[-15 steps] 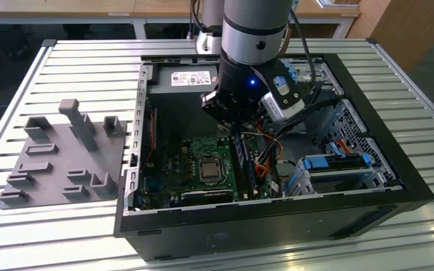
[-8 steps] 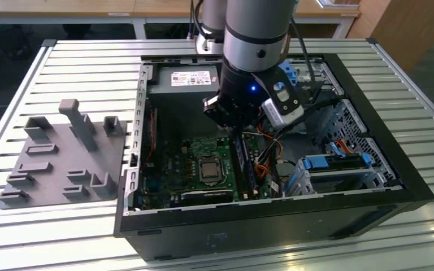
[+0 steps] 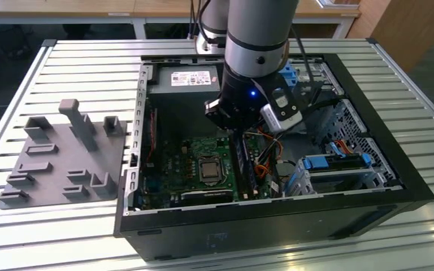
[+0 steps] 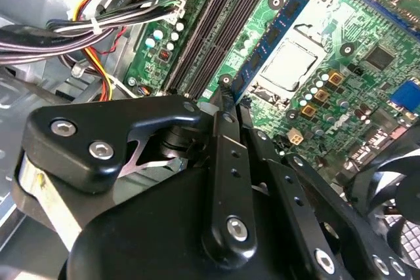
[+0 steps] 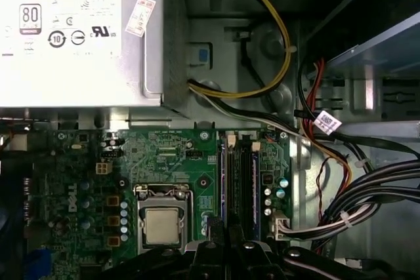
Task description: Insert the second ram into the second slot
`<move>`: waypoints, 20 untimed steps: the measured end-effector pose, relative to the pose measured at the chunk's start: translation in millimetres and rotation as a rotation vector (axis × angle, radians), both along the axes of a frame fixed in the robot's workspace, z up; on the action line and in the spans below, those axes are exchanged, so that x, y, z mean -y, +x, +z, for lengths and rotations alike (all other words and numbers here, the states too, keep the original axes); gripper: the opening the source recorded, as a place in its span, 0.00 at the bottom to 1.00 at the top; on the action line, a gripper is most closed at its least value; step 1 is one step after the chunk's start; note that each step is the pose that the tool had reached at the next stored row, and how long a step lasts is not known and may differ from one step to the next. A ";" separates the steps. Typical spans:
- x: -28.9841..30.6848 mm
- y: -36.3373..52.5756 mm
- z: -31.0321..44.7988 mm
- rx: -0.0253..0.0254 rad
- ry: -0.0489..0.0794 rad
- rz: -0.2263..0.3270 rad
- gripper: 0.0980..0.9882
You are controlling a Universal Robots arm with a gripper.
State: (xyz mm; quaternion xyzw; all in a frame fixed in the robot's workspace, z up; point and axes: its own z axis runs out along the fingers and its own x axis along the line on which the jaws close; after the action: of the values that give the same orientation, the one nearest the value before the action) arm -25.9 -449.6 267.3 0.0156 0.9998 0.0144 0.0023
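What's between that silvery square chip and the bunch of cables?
In the first wrist view, long dark memory slots lie between chip and cables, a blue stick standing in the one nearest the chip.

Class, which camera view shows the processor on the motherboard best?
The first wrist view: the processor sits square-on to the camera. The second wrist view shows it tilted; the exterior view shows it from afar.

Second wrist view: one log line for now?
hand: low over green motherboard | thin blue-green memory stick: along black slots, end at hand | seating: cannot tell
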 end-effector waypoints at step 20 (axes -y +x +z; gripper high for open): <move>0.0 4.9 -30.3 -0.0001 0.000 -0.006 0.04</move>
State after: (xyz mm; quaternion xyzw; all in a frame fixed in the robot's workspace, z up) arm -21.0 -449.7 236.9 0.0185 0.9997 0.0144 0.0023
